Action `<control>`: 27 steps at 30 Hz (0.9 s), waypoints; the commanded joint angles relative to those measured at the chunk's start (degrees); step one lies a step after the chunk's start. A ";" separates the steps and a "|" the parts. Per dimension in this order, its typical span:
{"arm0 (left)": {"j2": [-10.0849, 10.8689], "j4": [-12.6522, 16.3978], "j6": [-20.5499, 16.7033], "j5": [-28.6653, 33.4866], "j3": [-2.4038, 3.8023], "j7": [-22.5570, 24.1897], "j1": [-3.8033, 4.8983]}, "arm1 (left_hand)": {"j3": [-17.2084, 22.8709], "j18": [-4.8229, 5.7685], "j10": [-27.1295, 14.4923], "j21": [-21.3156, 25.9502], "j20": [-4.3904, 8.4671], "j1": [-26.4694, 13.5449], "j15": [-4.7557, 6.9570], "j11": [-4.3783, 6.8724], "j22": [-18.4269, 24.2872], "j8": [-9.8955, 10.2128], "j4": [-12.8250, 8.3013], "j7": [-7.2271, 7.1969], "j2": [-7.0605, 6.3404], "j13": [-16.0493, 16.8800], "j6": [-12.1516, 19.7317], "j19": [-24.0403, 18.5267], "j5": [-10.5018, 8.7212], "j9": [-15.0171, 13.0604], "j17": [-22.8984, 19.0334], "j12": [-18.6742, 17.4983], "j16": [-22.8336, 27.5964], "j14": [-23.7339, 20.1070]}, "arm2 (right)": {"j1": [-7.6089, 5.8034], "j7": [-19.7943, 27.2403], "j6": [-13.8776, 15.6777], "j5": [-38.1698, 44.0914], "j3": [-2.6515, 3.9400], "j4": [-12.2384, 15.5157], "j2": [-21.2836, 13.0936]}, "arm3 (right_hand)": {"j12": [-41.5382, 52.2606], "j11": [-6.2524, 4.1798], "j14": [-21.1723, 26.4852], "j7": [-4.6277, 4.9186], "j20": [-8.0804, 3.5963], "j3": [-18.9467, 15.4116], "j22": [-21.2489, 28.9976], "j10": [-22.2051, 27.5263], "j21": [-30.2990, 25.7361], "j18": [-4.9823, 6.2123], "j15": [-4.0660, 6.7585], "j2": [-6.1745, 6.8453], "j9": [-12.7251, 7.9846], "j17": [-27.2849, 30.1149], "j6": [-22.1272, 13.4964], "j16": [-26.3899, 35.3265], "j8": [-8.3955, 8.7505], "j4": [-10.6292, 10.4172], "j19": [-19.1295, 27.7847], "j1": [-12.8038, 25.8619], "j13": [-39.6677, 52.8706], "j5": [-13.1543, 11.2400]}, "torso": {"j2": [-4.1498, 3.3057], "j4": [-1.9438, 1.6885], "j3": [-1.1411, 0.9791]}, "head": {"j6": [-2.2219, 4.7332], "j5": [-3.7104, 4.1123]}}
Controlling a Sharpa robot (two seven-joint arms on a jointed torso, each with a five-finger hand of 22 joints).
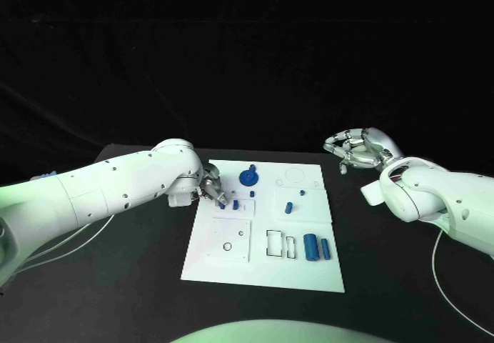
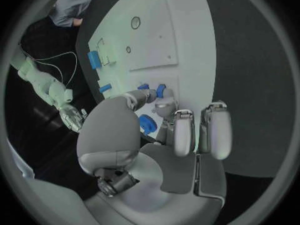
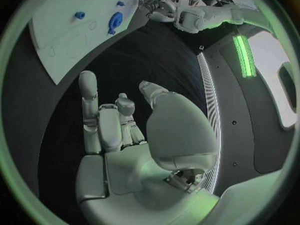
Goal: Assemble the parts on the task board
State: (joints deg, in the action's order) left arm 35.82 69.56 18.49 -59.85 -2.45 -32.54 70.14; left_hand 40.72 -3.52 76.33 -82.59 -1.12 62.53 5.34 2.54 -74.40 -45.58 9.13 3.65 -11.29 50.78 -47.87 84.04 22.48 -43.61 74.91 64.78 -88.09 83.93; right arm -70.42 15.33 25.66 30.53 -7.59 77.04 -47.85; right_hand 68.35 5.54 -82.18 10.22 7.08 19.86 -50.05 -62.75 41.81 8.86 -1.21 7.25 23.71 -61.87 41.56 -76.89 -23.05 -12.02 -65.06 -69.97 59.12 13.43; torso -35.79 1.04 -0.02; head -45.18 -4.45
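Note:
The white task board lies in the middle of the table. My left hand reaches over its left edge. Thumb and one fingertip meet at two small blue parts; whether one is pinched I cannot tell. Just behind the hand stands a round blue part. A small blue piece sits mid-board, and two blue cylinders lie at the near right. My right hand hovers off the board's far right corner, fingers apart and holding nothing.
A raised white plate with small holes covers the board's near left. Rectangular slots lie beside the cylinders. Black table surrounds the board on all sides. The right wrist view catches the board and my left hand.

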 commanded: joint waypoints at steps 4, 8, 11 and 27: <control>-0.28 -0.33 0.93 -0.39 -0.02 0.03 -0.01 | 1.55 0.38 0.19 -0.09 0.60 -1.15 0.55 0.21 -0.04 0.60 -2.33 -2.40 -0.18 0.02 -2.88 0.26 -0.37 -1.41 11.31 0.07 -0.38 5.13 | 0.03 0.62 -0.33 0.51 0.01 0.10 0.00 | 0.20 -0.09 0.22 0.05 -0.10 -0.15 0.08 0.16 -0.26 1.02 0.19 -0.55 0.04 -0.08 -0.27 0.17 -0.21 -0.35 0.05 -0.20 -0.05 0.31 | -0.01 -0.02 0.00 | 0.00 0.05; -0.37 -0.54 0.92 -0.44 -0.04 -0.02 -0.01 | 0.60 0.37 0.19 -0.04 0.66 -1.64 0.60 0.26 0.02 0.79 -1.67 -2.46 -0.24 0.08 -3.11 0.24 -0.43 -1.32 11.32 0.08 -0.38 5.13 | 0.03 0.65 -0.27 0.51 0.01 0.13 -0.01 | 0.22 -0.09 0.25 0.06 -0.10 -0.16 0.13 0.14 -0.33 1.04 0.19 -0.57 0.04 0.00 -0.28 0.21 -0.22 -0.40 0.07 -0.17 -0.04 0.31 | -0.02 -0.02 0.00 | -0.01 0.13; -0.43 -0.68 1.03 -0.52 -0.05 -0.08 -0.02 | 0.27 0.37 0.22 -0.03 0.68 -1.84 0.61 0.27 0.00 0.86 -1.36 -2.48 -0.19 0.18 -3.22 0.25 -0.45 -1.28 11.43 0.14 -0.42 5.15 | 0.03 0.69 -0.23 0.51 0.01 0.18 -0.06 | 0.22 -0.09 0.25 0.06 -0.10 -0.16 0.13 0.14 -0.33 1.04 0.19 -0.57 0.04 0.00 -0.28 0.21 -0.22 -0.40 0.07 -0.17 -0.04 0.31 | -0.02 0.02 0.02 | -0.02 0.12; -0.39 -1.03 1.69 -1.28 -0.09 -0.25 -0.02 | -4.20 0.39 0.54 0.00 0.81 -3.73 0.74 0.42 -0.11 1.10 1.56 -2.68 -0.76 1.17 -4.33 0.31 -0.88 -1.19 11.72 0.79 -0.55 5.22 | 0.03 0.55 1.12 0.93 0.01 0.33 -0.26 | -0.18 -0.07 0.44 0.05 -0.09 -0.44 0.71 0.68 -1.11 1.16 0.17 -0.41 0.02 0.57 -0.33 0.53 -0.34 -0.66 0.44 0.01 -0.68 0.27 | 0.00 -0.03 0.02 | 0.13 0.13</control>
State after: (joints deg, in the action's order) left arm 35.49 68.53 19.02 -60.41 -2.54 -32.57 70.12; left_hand 36.92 -3.51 76.62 -82.59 -0.72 59.39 5.72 2.85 -74.45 -44.69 10.73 0.58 -12.22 51.94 -52.23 84.04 21.82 -44.90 74.91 65.39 -88.30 83.93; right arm -70.41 15.43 26.14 30.66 -7.59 77.25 -48.08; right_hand 68.35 5.50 -82.05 10.22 7.08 19.51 -49.44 -62.47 40.91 8.86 -1.09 7.25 23.70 -61.38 41.56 -76.53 -23.04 -12.36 -65.06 -69.97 58.58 13.43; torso -35.80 1.04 -0.01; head -45.09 -4.32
